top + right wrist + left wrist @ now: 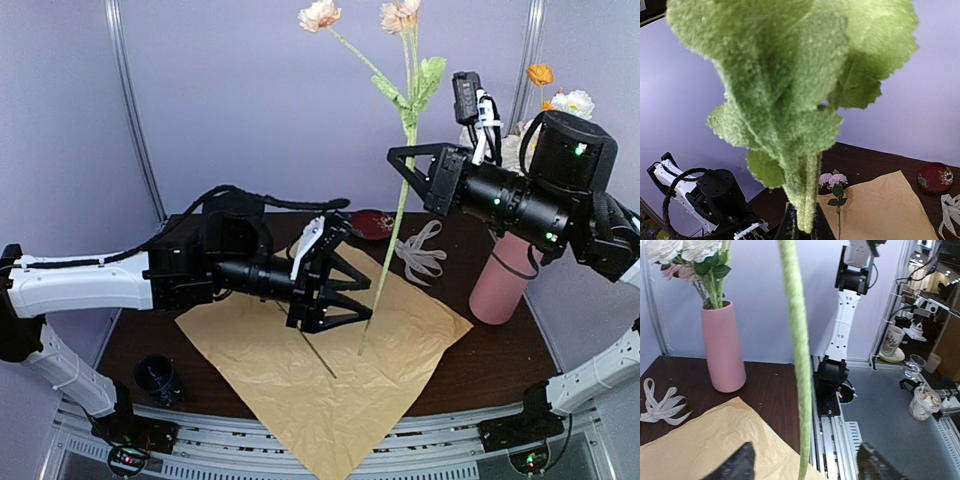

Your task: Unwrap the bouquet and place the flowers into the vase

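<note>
Tan paper (330, 395) lies spread beneath my left pincer (370, 300), jaws wide apart, stem passing untouched between them. Pink vase (503, 285) stands below my right pincer (406, 168), clamped on the flowers (411, 120), blooms high above it.

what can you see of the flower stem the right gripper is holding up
The flower stem is long, thin, pale green and fuzzy, like fabric. Near the top it carries ragged felt-like leaves and forks to two pale peach blooms. It stands almost upright, leaning a little. The right gripper is shut on it just below the leaves. Lower down it passes between the fingers of the open left gripper, apparently untouched. Its foot ends over the tan paper; contact there is unclear.
</note>
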Action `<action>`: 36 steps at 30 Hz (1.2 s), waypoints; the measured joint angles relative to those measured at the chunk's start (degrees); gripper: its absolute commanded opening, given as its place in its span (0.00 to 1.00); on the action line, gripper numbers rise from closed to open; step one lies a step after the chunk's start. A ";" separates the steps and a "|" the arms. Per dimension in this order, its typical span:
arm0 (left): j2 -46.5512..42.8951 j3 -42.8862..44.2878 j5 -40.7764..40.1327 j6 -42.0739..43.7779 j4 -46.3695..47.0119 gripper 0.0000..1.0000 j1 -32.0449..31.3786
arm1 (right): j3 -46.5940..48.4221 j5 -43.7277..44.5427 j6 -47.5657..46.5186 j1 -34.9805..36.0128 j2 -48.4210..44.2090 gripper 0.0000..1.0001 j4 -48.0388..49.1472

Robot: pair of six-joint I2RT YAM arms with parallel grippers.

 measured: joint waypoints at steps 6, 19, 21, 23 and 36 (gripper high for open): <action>-3.21 -3.58 -12.48 -0.26 1.42 0.98 -0.15 | 13.00 7.08 -6.27 0.00 -0.72 0.00 -12.81; -7.26 -7.30 -22.84 -0.76 4.50 0.98 -0.15 | 13.84 42.03 -27.65 0.00 -10.25 0.00 -10.58; -6.95 -7.32 -22.97 -0.83 4.50 0.98 -0.15 | 8.07 46.99 -35.08 0.00 -13.14 0.00 -1.44; -6.62 -7.37 -22.95 -0.92 4.57 0.98 -0.15 | 4.55 50.53 -41.81 0.00 -15.08 0.00 6.49; -5.03 -7.41 -21.88 -1.81 4.85 0.98 -0.15 | 6.56 57.02 -57.79 -2.10 -9.05 0.00 22.97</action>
